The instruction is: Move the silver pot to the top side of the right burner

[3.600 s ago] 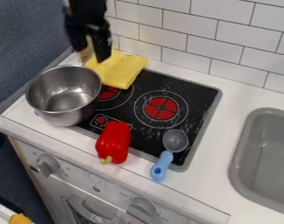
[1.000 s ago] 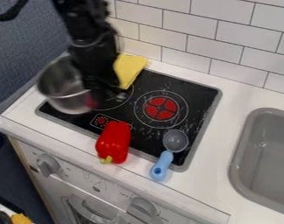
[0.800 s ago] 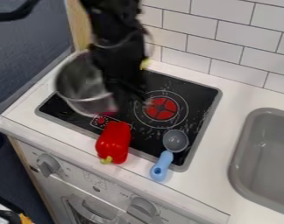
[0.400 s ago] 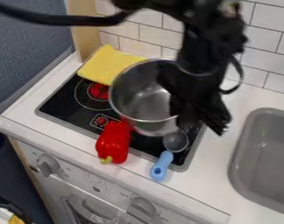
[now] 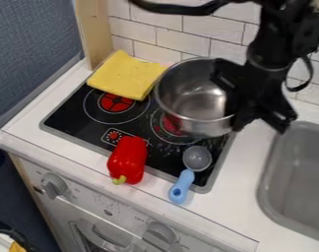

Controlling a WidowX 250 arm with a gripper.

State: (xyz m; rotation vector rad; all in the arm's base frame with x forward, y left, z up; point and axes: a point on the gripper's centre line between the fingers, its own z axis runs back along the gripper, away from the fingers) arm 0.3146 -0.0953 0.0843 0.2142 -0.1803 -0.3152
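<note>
The silver pot (image 5: 192,94) is grasped at its right rim by the claw (image 5: 238,106) and is held over the right burner (image 5: 161,134) (partly covered). The red pepper (image 5: 128,158) is seen nearer the front, beside the spoon (image 5: 182,185).

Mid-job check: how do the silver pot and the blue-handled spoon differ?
The silver pot is shiny metal; the blue-handled spoon has a grey bowl. The pot is much larger and deeper than the spoon. The pot hides much of the right burner, while the spoon lies across the cooktop's front edge. Both have a round bowl.
</note>
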